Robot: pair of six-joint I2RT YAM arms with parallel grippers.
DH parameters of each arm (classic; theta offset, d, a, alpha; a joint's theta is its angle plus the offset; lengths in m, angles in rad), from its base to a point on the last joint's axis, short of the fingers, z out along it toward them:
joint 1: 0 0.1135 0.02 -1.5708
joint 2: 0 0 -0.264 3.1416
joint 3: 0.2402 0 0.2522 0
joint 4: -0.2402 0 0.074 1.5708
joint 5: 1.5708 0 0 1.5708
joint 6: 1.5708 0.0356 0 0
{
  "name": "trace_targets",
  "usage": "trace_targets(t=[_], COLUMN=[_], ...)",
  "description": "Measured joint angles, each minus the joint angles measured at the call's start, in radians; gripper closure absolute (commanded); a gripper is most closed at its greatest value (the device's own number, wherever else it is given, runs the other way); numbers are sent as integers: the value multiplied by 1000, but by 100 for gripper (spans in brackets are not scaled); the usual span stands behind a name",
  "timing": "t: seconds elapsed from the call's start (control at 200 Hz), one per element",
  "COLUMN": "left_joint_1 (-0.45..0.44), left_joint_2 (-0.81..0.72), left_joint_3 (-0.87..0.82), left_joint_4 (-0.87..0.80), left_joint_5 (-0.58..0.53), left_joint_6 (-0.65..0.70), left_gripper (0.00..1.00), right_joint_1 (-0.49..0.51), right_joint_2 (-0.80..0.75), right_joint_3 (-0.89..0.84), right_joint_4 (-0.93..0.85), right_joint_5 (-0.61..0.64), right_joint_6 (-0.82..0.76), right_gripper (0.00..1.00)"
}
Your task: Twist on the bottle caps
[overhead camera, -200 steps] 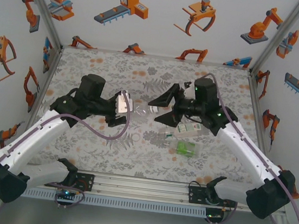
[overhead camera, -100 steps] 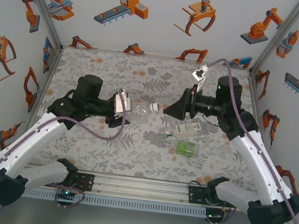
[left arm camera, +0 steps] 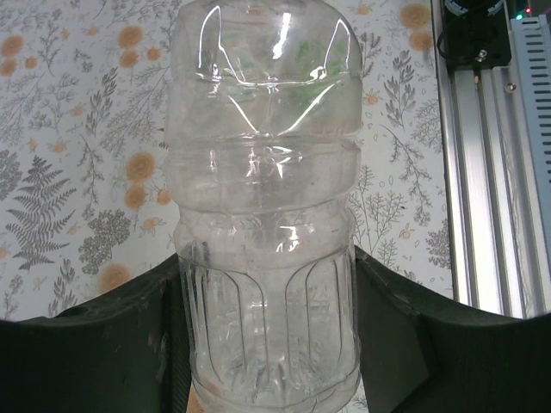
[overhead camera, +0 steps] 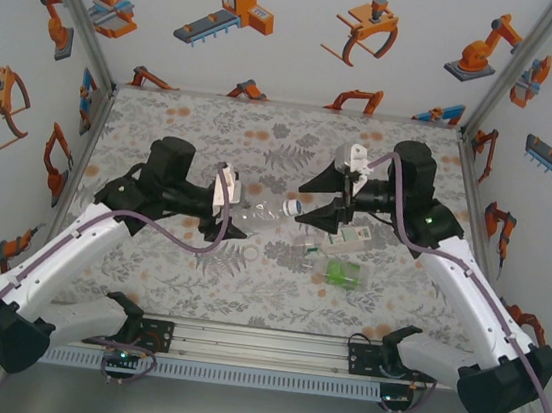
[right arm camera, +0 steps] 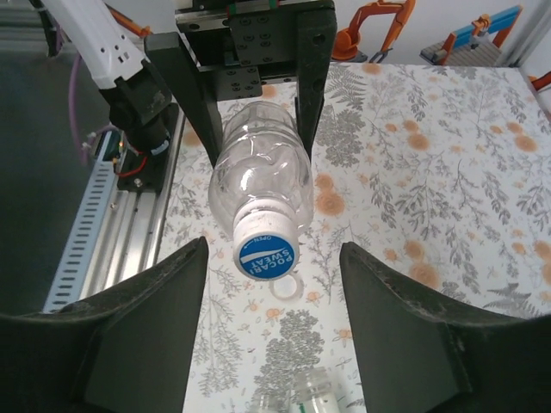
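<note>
So that my right claw could twist the blue cap on its neck, my left claw gripped the clear bottle sideways above the tabletop. My right claw stood wide around the cap, not touching it.

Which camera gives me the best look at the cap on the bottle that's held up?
Right wrist: the blue-topped cap faces the lens, its lettering legible. Top external renders the cap a small side-on speck. Left wrist gives the clear bottle body.
</note>
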State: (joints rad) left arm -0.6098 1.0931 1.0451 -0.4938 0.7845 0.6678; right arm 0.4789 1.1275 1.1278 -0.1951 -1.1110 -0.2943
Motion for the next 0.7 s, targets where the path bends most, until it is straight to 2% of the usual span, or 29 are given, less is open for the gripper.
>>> trace_targets(t=[0.1,0.531,0.621,0.696], left_joint_1=[0,2,2,2], left_joint_2=[3,4,4,4], left_joint_3=[6,8,8,8], left_joint_4=[0,-1,-1,0], left_joint_5=[5,13,14,15], left_joint_6=[-2,-5,-5,-5], left_gripper=[100,100,100,100], right_joint_1=[4,14,14,14], right_joint_2=[-2,-5,-5,-5], right_joint_3=[0,0,0,0], right_joint_4=[-1,-19,-13,5], right_joint_5=[0,0,6,24], right_joint_6=[-27,-53,0,104], right_gripper=[50,76,82,85])
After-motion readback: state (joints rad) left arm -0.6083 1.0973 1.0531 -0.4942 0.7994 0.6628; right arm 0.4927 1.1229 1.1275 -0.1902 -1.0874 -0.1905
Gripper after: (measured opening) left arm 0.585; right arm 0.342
